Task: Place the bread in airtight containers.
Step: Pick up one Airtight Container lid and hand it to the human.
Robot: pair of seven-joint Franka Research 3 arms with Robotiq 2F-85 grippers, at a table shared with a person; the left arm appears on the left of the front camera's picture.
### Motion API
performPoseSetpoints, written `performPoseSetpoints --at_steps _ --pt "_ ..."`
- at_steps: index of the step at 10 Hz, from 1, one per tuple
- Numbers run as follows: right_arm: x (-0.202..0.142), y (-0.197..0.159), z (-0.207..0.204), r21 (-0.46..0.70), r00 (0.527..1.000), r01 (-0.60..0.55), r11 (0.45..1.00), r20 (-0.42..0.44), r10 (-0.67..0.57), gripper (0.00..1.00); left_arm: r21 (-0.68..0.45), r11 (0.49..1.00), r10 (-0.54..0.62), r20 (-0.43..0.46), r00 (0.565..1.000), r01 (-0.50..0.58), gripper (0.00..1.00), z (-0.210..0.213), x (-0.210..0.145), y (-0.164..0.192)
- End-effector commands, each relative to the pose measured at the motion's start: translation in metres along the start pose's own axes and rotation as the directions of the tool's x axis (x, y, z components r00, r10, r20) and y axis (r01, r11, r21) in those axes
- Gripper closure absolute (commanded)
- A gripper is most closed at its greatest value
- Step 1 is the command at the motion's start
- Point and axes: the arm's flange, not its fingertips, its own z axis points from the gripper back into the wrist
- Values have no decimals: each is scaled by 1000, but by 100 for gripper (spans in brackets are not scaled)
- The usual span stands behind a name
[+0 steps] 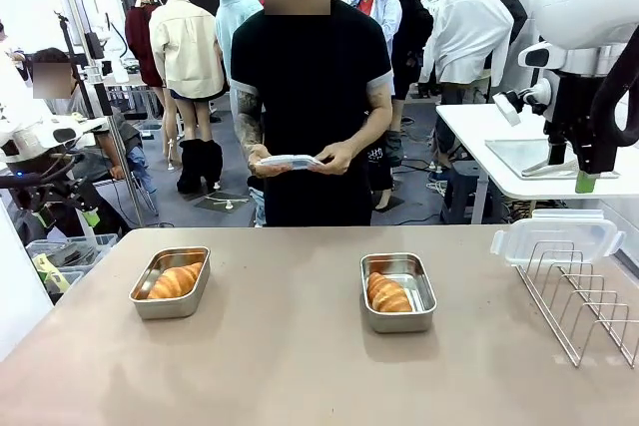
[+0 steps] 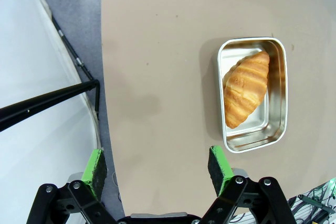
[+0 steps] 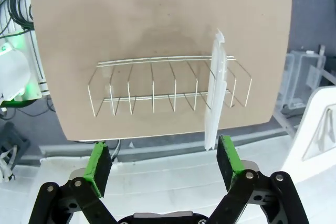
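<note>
Two steel containers stand uncovered on the tan table, each holding one golden croissant. The left container (image 1: 168, 308) holds a croissant (image 1: 176, 281). The right container (image 1: 399, 322) holds the other croissant (image 1: 387, 293). My left gripper (image 1: 65, 218) hangs open off the table's left edge. In the left wrist view it (image 2: 157, 169) is open above the table edge, with the container (image 2: 252, 141) and its croissant (image 2: 245, 88) ahead to the right. My right gripper (image 1: 584, 183) is raised at the far right, open (image 3: 164, 163) above a lid (image 3: 216, 98).
A wire rack (image 1: 589, 301) stands at the table's right end with a translucent lid (image 1: 554, 234) upright in it. The person at the far side holds another lid (image 1: 288, 162) in both hands. A second table (image 1: 479, 132) lies behind on the right.
</note>
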Motion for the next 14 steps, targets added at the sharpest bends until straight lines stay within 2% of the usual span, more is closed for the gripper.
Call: performPoseSetpoints --at_steps 1,14 --pt "0 2 0 8 1000 13 1000 2 -13 0 28 1000 15 8 1000 -15 0 0 0 0" --pt "0 2 0 8 1000 13 1000 2 -13 0 28 1000 15 8 1000 -15 0 0 0 0"
